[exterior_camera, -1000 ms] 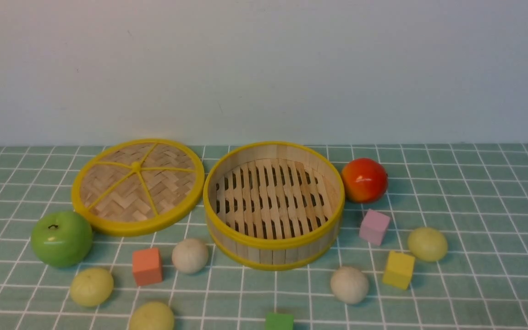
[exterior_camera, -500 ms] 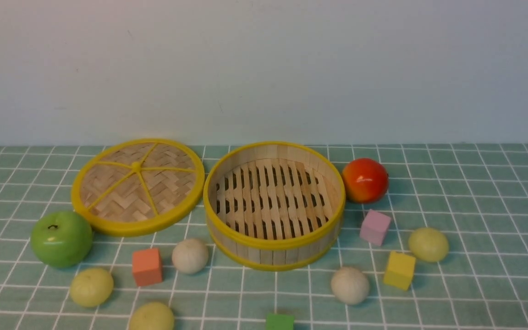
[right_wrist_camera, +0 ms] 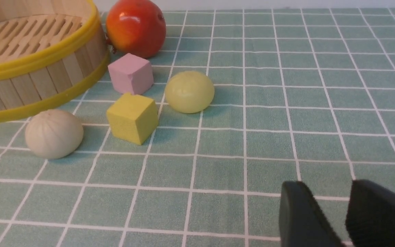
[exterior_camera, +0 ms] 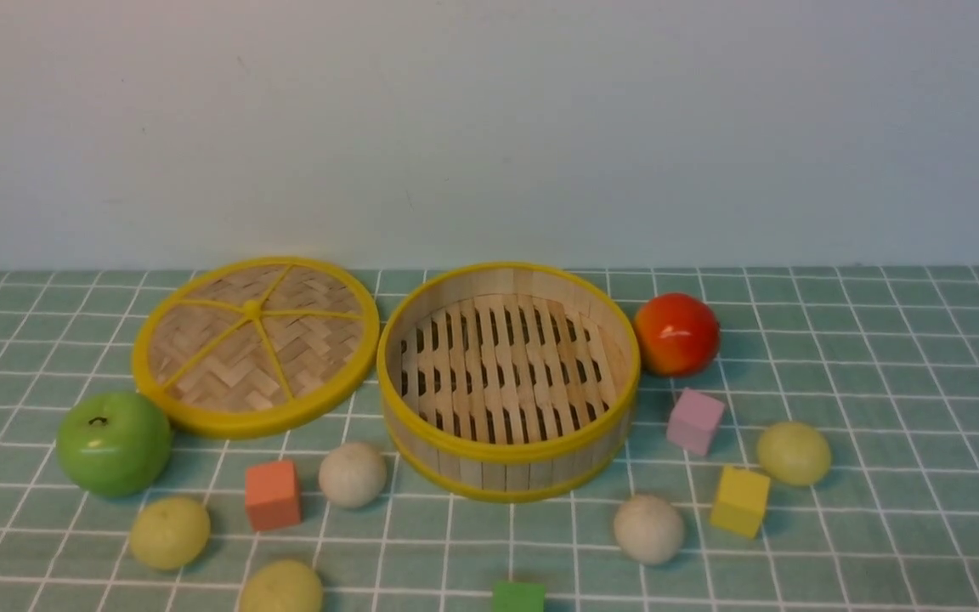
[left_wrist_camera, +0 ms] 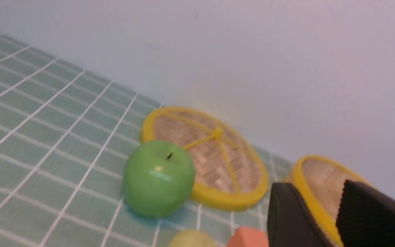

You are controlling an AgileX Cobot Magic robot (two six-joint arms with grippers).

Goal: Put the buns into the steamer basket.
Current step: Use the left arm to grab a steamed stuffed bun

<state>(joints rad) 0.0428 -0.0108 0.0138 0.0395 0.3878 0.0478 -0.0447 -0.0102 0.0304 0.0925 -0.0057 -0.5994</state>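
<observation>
Surface: pale green cloth [exterior_camera: 880,340] with a white grid, lying flat. A plain grey-white wall [exterior_camera: 489,127] stands behind it.

Steamer basket [exterior_camera: 508,476]: centre of the front frame, upright. It has a bamboo slat wall, a slatted floor with nothing on it, and yellow rims. A woven lid [exterior_camera: 256,344] with yellow spokes lies flat just beside it, left of centre.

All the buns sit on the cloth outside the basket. The off-white buns [exterior_camera: 353,474] [exterior_camera: 648,529] are at lower centre. Of the yellow-green buns [exterior_camera: 169,532] [exterior_camera: 281,586] [exterior_camera: 793,453], two are at lower left and one at right. All are matte.

A glossy green apple [exterior_camera: 114,442] is at left, and a glossy red-orange fruit [exterior_camera: 676,334] is just right of the basket. Four matte cubes lie among the buns: orange [exterior_camera: 272,494], pink [exterior_camera: 694,421], yellow [exterior_camera: 739,501], green [exterior_camera: 517,597].

Only the right wrist view shows the pleats on an off-white bun. The left wrist view is blurred.

The left gripper [left_wrist_camera: 321,199] and right gripper [right_wrist_camera: 331,195] appear only in their wrist views. On each, the black fingers stand apart with nothing between them.
</observation>
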